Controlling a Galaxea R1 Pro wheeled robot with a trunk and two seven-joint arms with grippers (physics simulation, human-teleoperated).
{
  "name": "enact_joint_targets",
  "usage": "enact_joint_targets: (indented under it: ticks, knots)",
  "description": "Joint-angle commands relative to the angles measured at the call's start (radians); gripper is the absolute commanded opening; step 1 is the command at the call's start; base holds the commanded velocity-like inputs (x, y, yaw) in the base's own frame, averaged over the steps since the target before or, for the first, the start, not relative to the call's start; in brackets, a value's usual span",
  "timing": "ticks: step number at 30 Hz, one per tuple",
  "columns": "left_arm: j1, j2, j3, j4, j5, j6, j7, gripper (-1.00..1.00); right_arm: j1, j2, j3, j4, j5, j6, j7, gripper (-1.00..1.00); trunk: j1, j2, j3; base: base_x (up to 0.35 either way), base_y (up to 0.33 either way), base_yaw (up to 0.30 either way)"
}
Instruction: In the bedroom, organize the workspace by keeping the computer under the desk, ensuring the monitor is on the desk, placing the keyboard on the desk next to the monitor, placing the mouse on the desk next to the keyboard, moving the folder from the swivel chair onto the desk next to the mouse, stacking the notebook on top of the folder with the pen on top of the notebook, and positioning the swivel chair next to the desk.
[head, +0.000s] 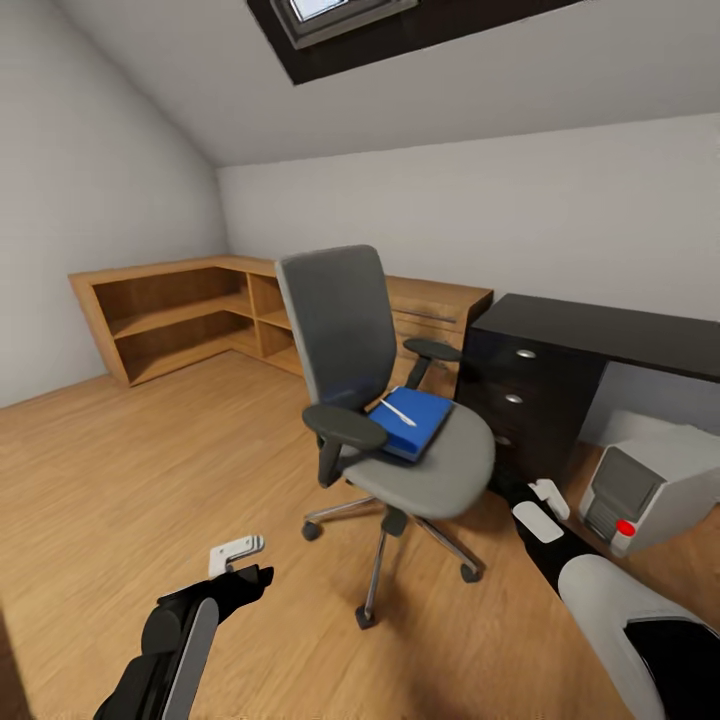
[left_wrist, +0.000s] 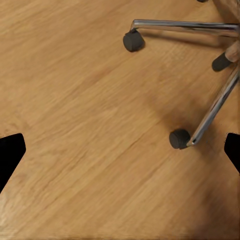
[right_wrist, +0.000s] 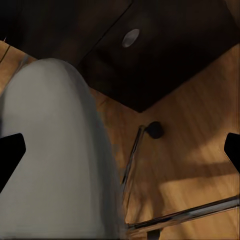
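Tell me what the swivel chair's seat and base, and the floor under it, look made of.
The swivel chair seat looks like matte grey fabric or foam: even, no gloss. Its star base looks like polished metal, bright streaks along the legs, with dark, probably plastic or rubber casters. The floor looks like light wood planks or laminate: grain lines and seams show, with a faint sheen.

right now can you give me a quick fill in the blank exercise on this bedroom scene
1. The blue folder lies on the seat of the ____.
2. The white pen lies on top of the ____.
3. The computer stands on the ____, beside the desk drawers.

Missing words: swivel chair; folder; floor
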Motion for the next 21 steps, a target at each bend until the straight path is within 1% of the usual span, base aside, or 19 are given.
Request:
enact_joint_targets:
  ticks: [1,3,5,9,11,16,17,21]
  knots:
    - [-0.001,-0.001,0.001,-0.001,0.011,0.004,0.008,1.0,0.0,-0.001,0.009,-0.002,-0.007,-0.003,-0.006,1.0,0.0,0.0,-0.001,-0.159,-0.13,0.0]
    - [-0.001,-0.001,0.001,-0.001,0.01,0.004,0.008,1.0,0.0,0.001,0.01,-0.004,-0.007,-0.003,-0.007,1.0,0.0,0.0,-0.001,-0.158,-0.123,0.0]
    - [-0.001,-0.001,0.001,-0.001,0.011,0.004,0.008,1.0,0.0,0.016,0.011,-0.006,-0.006,-0.004,-0.007,1.0,0.0,0.0,-0.001,-0.156,-0.108,0.0]
    - [-0.001,0.0,0.001,-0.001,0.009,0.004,0.008,1.0,0.0,0.034,0.011,-0.009,-0.005,-0.004,-0.008,1.0,0.0,0.0,-0.001,-0.176,-0.137,0.0]
    - [-0.001,0.0,0.001,-0.001,0.009,0.004,0.008,1.0,0.0,0.035,0.011,-0.009,-0.005,-0.004,-0.008,1.0,0.0,0.0,-0.001,-0.246,-0.186,0.0]
    - [-0.001,0.0,0.001,-0.001,0.011,0.004,0.008,1.0,0.0,0.038,0.01,-0.004,-0.008,-0.002,-0.006,1.0,0.0,0.0,-0.001,-0.008,-0.004,0.0]
    - [-0.001,0.001,0.002,-0.001,0.011,0.004,0.008,1.0,0.0,0.045,0.011,-0.003,-0.009,-0.001,-0.006,1.0,0.0,0.0,-0.001,-0.001,-0.001,0.0]
    - [-0.001,0.001,0.002,-0.001,0.011,0.004,0.008,1.0,0.001,0.062,0.009,0.0,-0.01,-0.001,-0.006,1.0,0.0,0.0,-0.001,0.0,0.0,0.0]
